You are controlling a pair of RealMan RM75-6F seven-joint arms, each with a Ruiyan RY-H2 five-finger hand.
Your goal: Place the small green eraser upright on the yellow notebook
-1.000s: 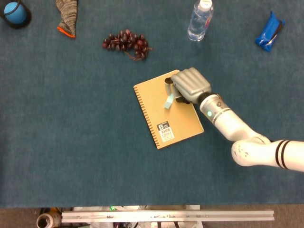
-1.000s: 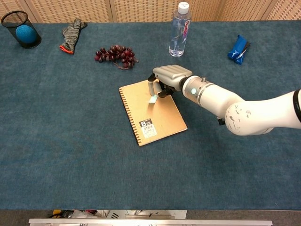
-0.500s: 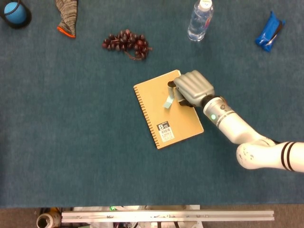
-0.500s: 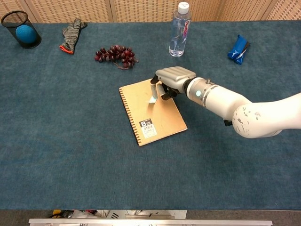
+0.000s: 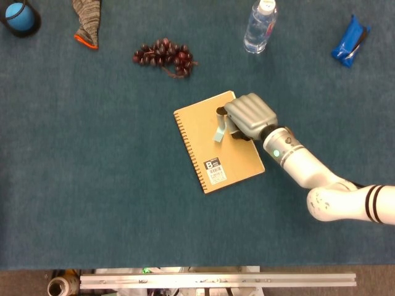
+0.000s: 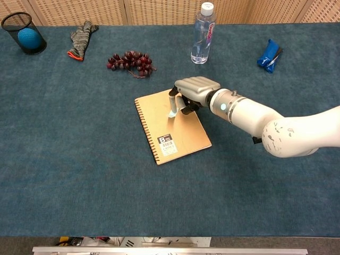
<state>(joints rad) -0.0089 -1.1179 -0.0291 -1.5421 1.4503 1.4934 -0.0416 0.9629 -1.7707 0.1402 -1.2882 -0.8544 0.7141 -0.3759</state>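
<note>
"B" on the notebook (image 5: 219, 142) label (image 5: 213, 169).

My right hand (image 6: 194, 90) reaches over the far edge of the yellow notebook (image 6: 172, 125) on the blue table (image 6: 79, 159), fingers curled around the small green eraser (image 6: 172, 106), which stands upright on the cover, with grapes (image 6: 130, 62) and a water bottle (image 6: 202, 34) beyond.
</note>
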